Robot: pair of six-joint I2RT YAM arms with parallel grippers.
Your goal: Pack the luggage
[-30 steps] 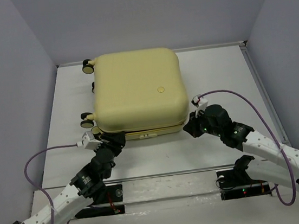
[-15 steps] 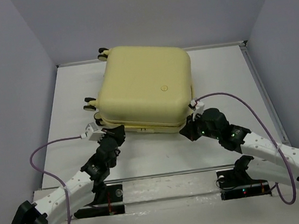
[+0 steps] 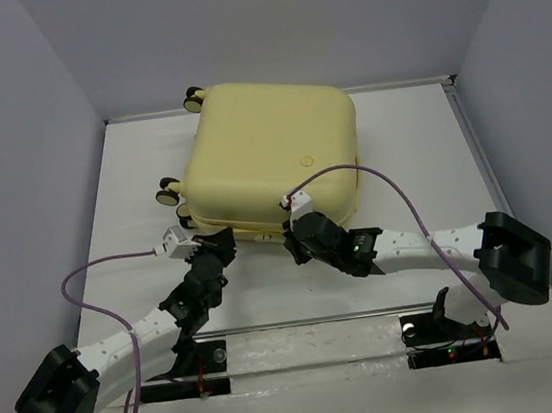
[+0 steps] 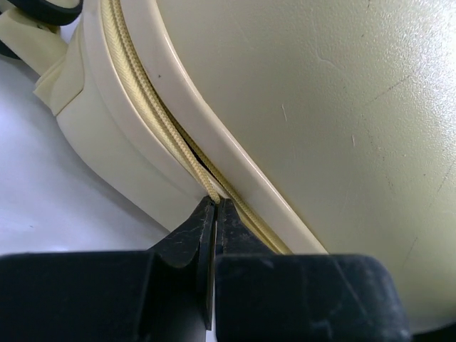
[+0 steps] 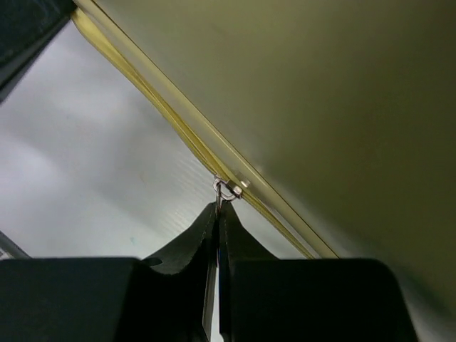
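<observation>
- The luggage (image 3: 270, 157) lies flat and shut on the table (image 3: 132, 184), toward 12 o'clock from the arm bases. It is turned slightly, with its caster wheels (image 3: 166, 192) on the 9 o'clock side.
- The right fingers (image 5: 210, 224) are clenched on the small metal zip pull (image 5: 226, 189), at about 6 o'clock on the shell's near edge.
- The left fingers (image 4: 206, 221) are clenched too, their tips pressed against the zip seam (image 4: 153, 117) at the 7 o'clock corner. I cannot tell whether they pinch any tape.
- The step in hand looks like running the zip along the near edge to seal the case.
- To do it well, draw the pull along the line of the seam, not away from the shell, so the slider does not jam or slip free.
- The left arm should brace the corner, because the case lies flat on a smooth table and is likely to swivel under the tug.
- Slow down at the rounded corner and turn the wrist to follow the curve.
</observation>
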